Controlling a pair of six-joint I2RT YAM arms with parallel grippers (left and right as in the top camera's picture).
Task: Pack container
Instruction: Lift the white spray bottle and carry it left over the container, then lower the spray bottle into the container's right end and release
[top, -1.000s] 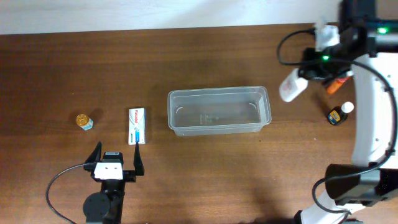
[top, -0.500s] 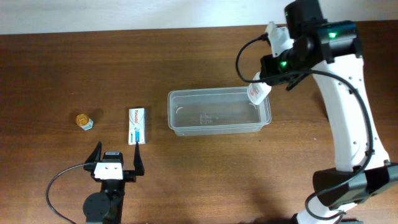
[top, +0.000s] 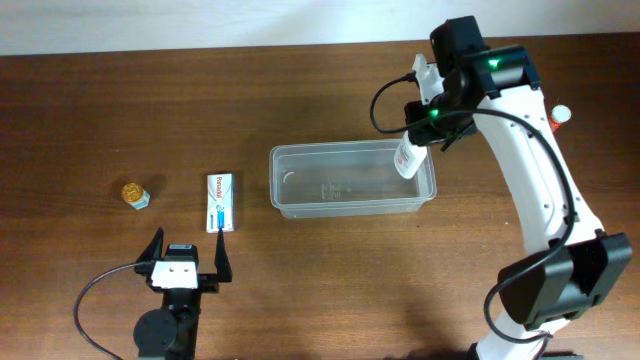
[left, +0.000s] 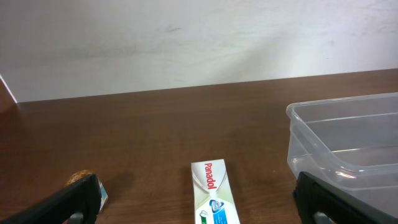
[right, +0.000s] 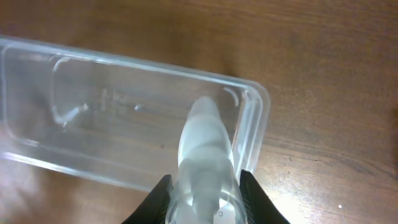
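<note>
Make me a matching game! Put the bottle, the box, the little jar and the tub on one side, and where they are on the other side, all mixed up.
Things:
1. white bottle
2. Panadol box
3. little jar
4. tub

Places:
A. farthest left on the table
B. middle of the table, nothing lying in it
C. held up over the tub's right end
D. flat on the table, just left of the tub

Pairs: 1-C, 2-D, 3-A, 4-B

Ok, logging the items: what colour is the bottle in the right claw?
Whitish and translucent; the bottle shows best in the right wrist view.
</note>
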